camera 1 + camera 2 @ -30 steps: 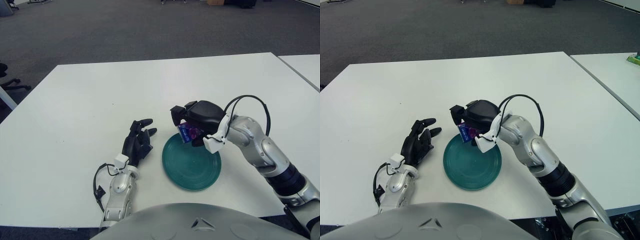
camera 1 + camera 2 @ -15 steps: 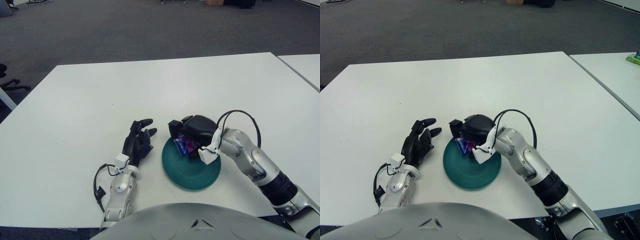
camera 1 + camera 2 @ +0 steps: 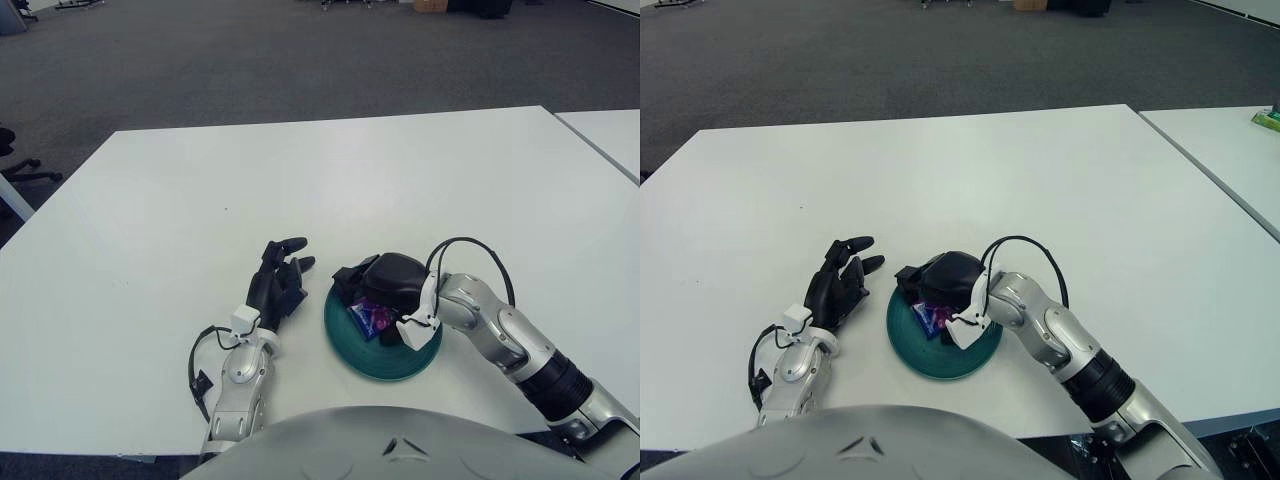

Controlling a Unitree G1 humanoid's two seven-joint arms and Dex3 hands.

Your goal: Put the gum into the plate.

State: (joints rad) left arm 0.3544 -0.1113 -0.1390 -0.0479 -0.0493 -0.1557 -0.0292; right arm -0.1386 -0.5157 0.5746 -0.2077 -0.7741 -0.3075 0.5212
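- Gum (image 3: 370, 317), a small purple and blue packet, sits low over the green plate (image 3: 345, 345), toward the plate's left half, gripped from above; whether its lower edge already touches the dish cannot be told, since the hand shades it
- Right hand (image 3: 383, 290) is bent down over the plate with its fingers (image 3: 347, 277) curled around the packet, closed on it and not spread; the palm faces downward, which suits lowering the packet straight into the dish rather than tossing it
- Forearm comes in from the right at a shallow angle, so the hand covers the plate's far side while the near rim stays in sight
- Plate lies flat on the white surface (image 3: 200, 200) just in front of the robot's body, near enough for the right arm to reach with a bent elbow
- Left hand (image 3: 277, 285) rests on the surface just left of the plate, close to its rim but apart from it, fingers relaxed and part-open, holding nothing; it looks parked there to stay clear of the drop zone
- Judging by how things lie, the carry is all but done and the release is what remains: the fingers would need to loosen so the packet settles inside the rim
- One risk is the packet clinging to a finger or tipping onto the rim if the hand lifts before the grip is fully eased
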